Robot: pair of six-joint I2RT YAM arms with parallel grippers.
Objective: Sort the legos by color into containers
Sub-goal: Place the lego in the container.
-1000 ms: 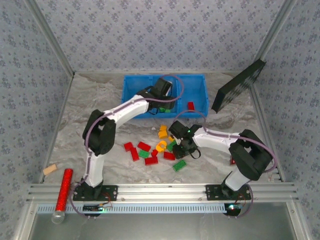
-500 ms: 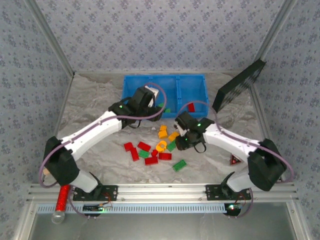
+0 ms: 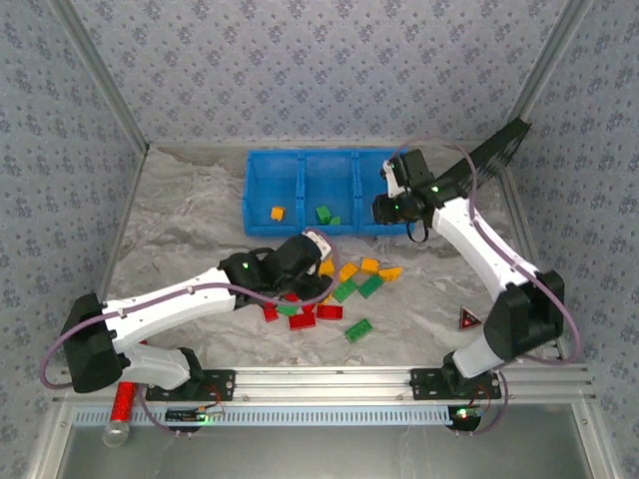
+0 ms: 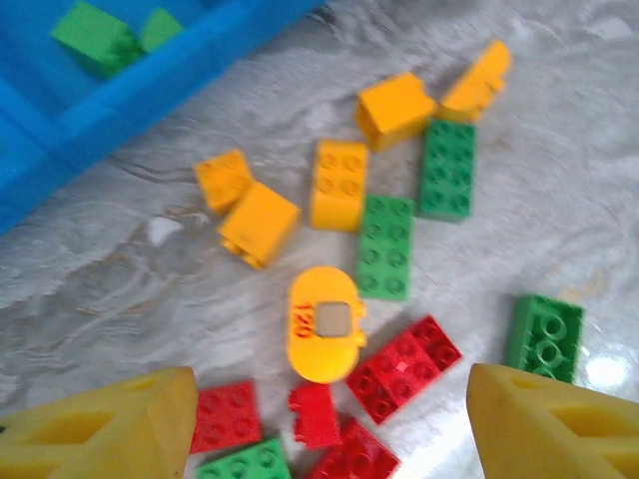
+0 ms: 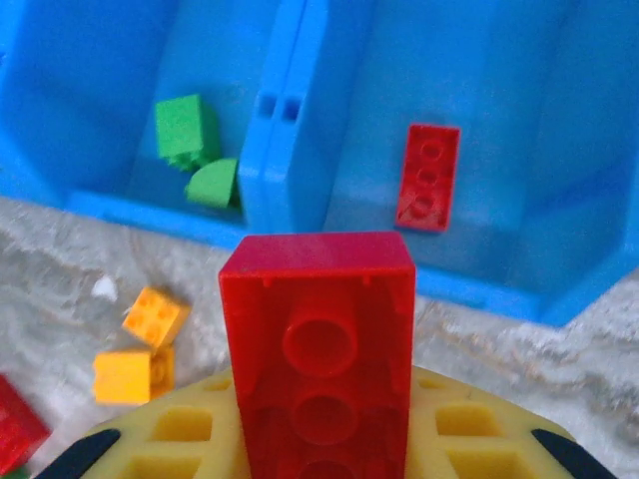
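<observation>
The blue tray (image 3: 300, 165) has three containers side by side. A yellow lego (image 3: 277, 213) lies in the left one and green legos (image 3: 323, 214) (image 5: 185, 130) in the middle one. A red lego (image 5: 427, 177) rests in the right one. My right gripper (image 3: 391, 207) (image 5: 318, 429) hovers at the front wall of the right container, shut on a red brick (image 5: 318, 349). My left gripper (image 3: 308, 267) (image 4: 334, 419) stands open above the loose pile. Below it lie a yellow oval piece (image 4: 324, 324), red bricks (image 4: 404, 364) and green bricks (image 4: 386, 244).
A black flat panel (image 3: 489, 160) leans at the back right. A red glittery tube (image 3: 123, 399) lies at the near left by the rail. A small red triangle piece (image 3: 468, 319) sits near the right arm's base. One green brick (image 3: 357, 329) lies apart, nearest the front.
The right gripper closed on a red brick at the pile and carried it up to the tray's right container. The left arm swung back from the tray over to the pile, open.
</observation>
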